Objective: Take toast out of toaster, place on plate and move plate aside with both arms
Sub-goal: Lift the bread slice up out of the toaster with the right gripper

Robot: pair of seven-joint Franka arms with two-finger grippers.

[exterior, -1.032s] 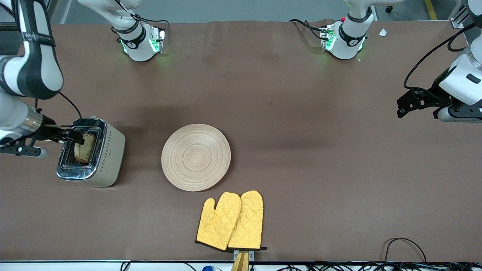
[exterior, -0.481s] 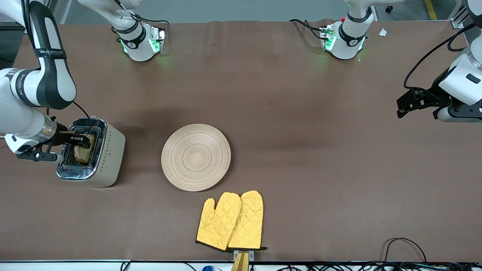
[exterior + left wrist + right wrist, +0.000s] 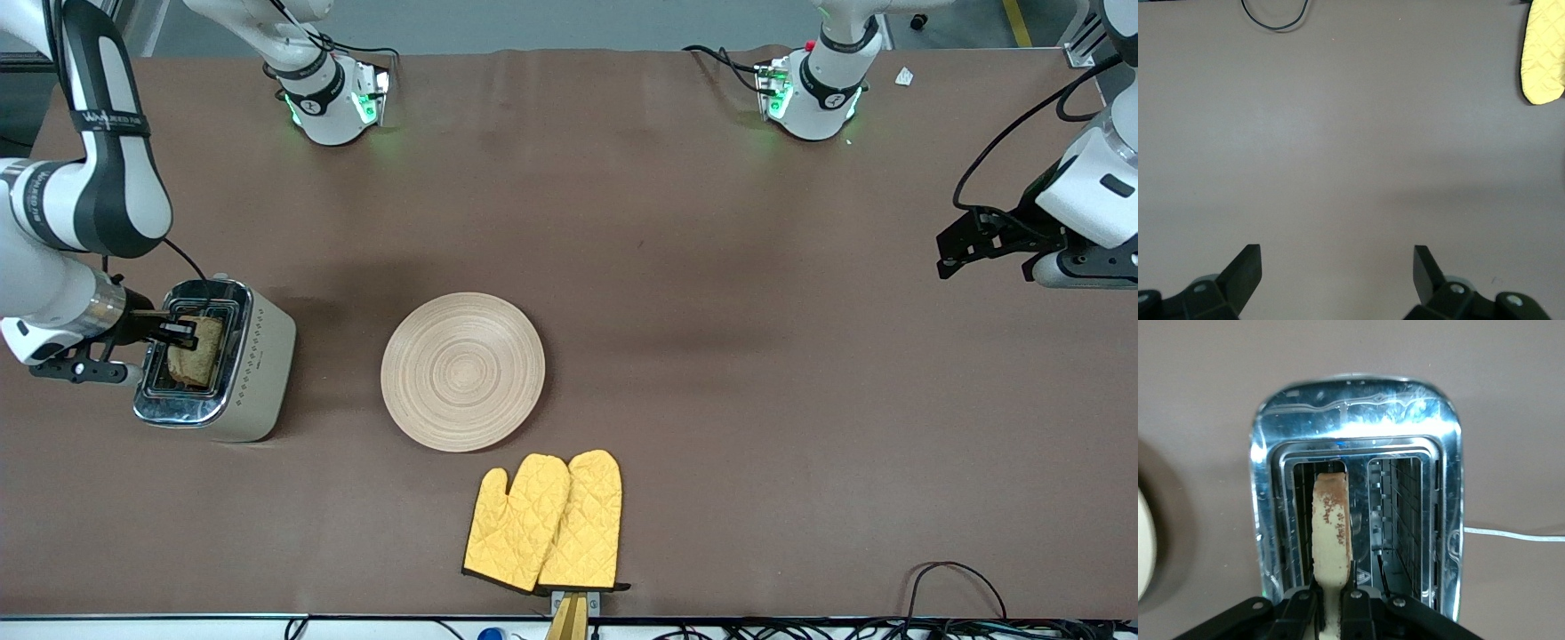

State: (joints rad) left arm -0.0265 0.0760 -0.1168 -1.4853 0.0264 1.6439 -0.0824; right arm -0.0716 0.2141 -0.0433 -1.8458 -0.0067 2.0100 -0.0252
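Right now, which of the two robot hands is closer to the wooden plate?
The right. The right gripper is shut on the toast at the toaster beside the plate; the left gripper waits, open, over the table's left-arm end.

Toaster [image 3: 213,360] toward the right arm's end of the bench [image 3: 711,356], toast [image 3: 196,351] upright in one slot. Plate [image 3: 462,372] beside the toaster. Oven mitts [image 3: 544,523] near the plate, nearer the front camera.
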